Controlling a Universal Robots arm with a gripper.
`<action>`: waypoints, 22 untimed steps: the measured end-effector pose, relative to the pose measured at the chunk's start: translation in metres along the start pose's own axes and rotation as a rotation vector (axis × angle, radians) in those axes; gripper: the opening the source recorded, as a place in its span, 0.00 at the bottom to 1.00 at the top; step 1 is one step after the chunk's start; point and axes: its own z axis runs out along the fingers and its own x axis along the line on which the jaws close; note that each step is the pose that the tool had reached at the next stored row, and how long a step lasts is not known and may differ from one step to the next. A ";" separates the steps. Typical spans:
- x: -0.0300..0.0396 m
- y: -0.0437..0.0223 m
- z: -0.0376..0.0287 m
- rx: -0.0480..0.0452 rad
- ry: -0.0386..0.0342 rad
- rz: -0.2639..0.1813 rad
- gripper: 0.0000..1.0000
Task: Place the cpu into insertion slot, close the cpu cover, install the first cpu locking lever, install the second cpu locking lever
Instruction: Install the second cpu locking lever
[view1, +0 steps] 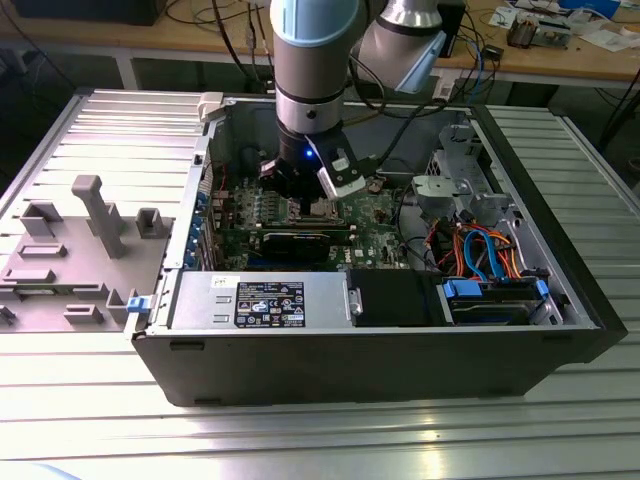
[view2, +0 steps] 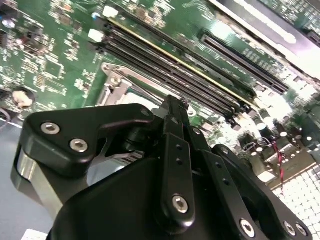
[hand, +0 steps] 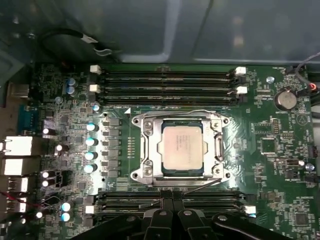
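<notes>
In the first wrist view the cpu (hand: 182, 147), a silvery-grey square chip, lies in the insertion slot (hand: 141, 173) on the green board. The cpu cover (hand: 148, 145), a silver frame, lies flat around it. One thin wire lever (hand: 185, 111) runs along one side of the socket. Another lever (hand: 202, 186) slants at the side nearest the fingers. My gripper (hand: 173, 201) is shut with nothing held, its black fingers over the memory slots beside the socket. The second wrist view shows the gripper (view2: 173, 106) tip close above a socket corner (view2: 114, 84). In the exterior view the gripper (view1: 300, 193) hangs inside the case over the socket.
Rows of narrow memory slots (hand: 165, 82) flank the socket on two sides. A long black expansion card (view1: 300, 243), a power supply (view1: 262, 300) and a drive bay with blue and orange cables (view1: 480, 255) fill the case. A grey fixture (view1: 90, 215) stands at the exterior view's left.
</notes>
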 end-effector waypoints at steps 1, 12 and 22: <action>0.0009 -0.0006 0.0005 -0.0005 0.0001 0.000 0.11; 0.0129 -0.0083 0.0055 -0.0263 0.0005 0.001 0.11; 0.0131 -0.0087 0.0064 -0.0270 0.0006 0.001 0.11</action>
